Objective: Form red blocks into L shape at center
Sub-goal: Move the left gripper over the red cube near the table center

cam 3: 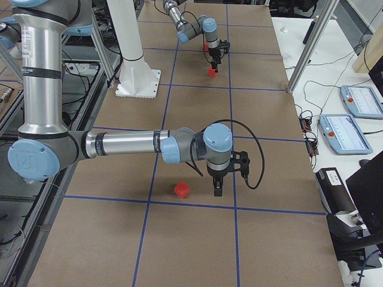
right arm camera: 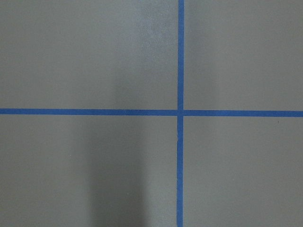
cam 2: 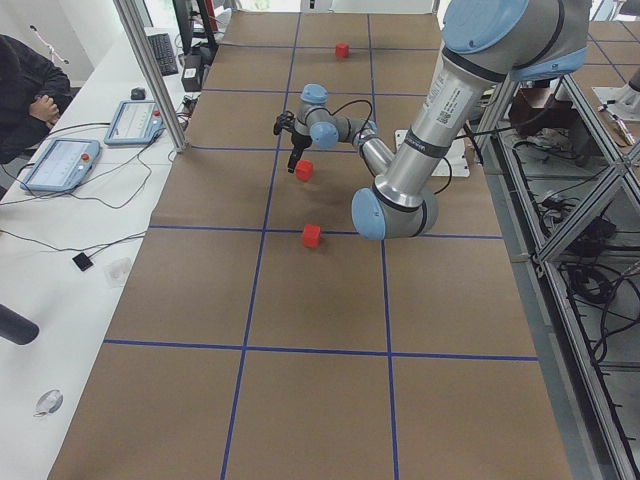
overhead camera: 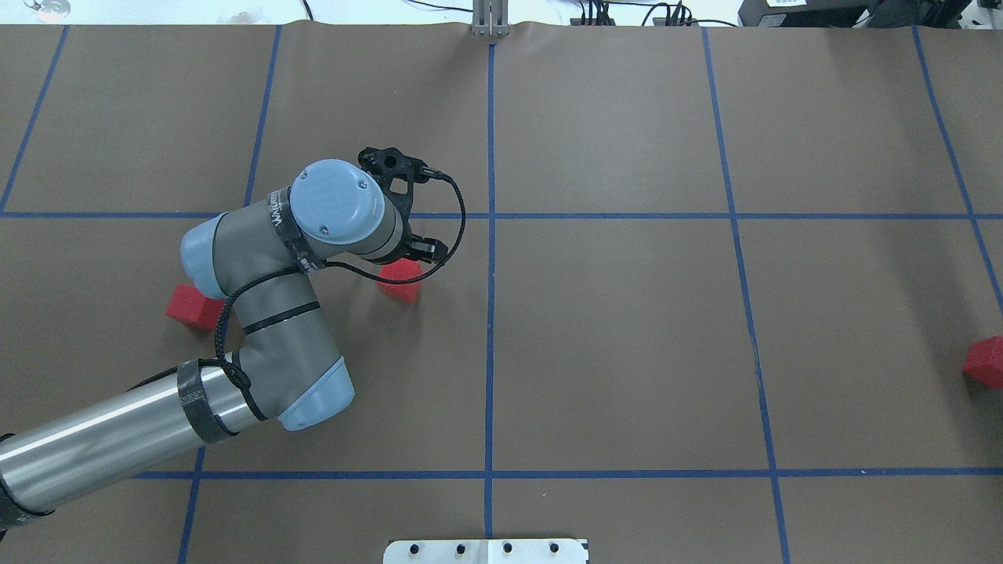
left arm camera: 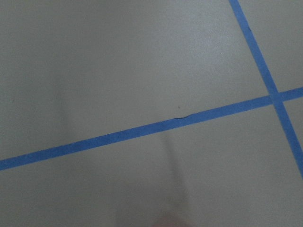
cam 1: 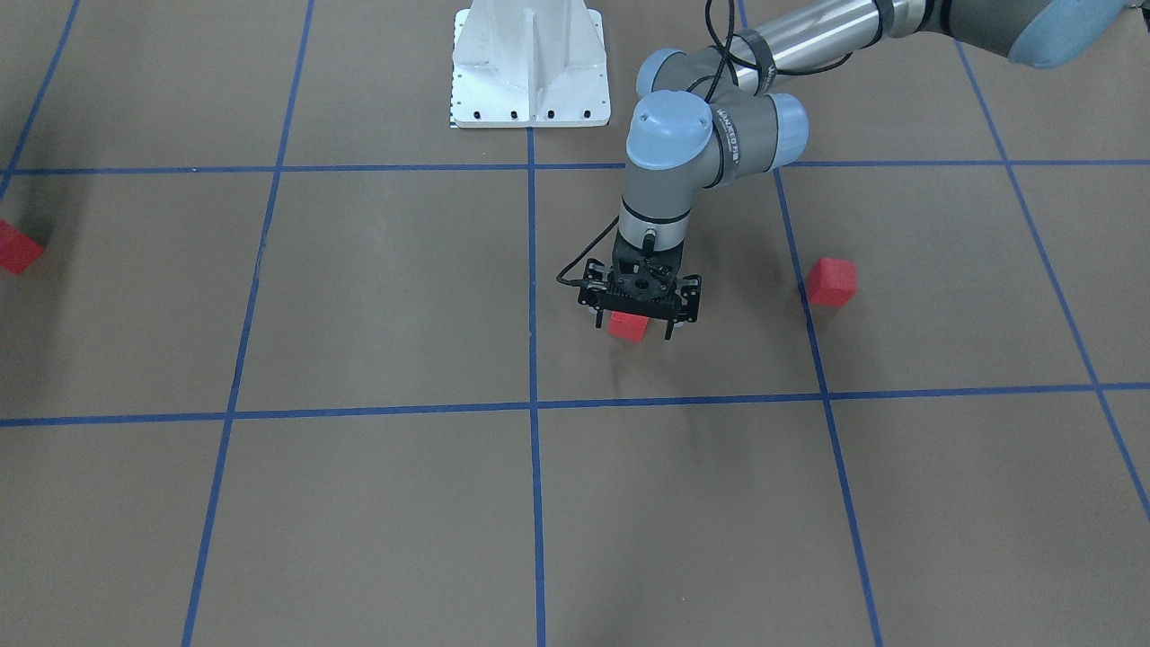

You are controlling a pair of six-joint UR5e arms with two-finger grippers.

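Observation:
Three red blocks lie on the brown floor. One (cam 1: 627,325) (overhead camera: 400,280) sits about a third of a square from the center crossing (cam 1: 533,406) (overhead camera: 490,215), on the robot's left and nearer the base. My left gripper (cam 1: 632,329) points down over it, fingers (cam 1: 667,331) apart on either side, wider than the block. A second block (cam 1: 829,281) (overhead camera: 194,307) lies further to the robot's left. The third (cam 1: 16,247) (overhead camera: 986,363) lies far on the robot's right, a little beside my right gripper (cam 3: 216,190). The right gripper is open.
The white robot base plate (cam 1: 530,72) (overhead camera: 486,551) stands at the table's robot-side edge. A desk with tablets (cam 2: 60,165) and a metal post (cam 2: 150,75) run along the operators' side. Both wrist views show only floor and blue tape.

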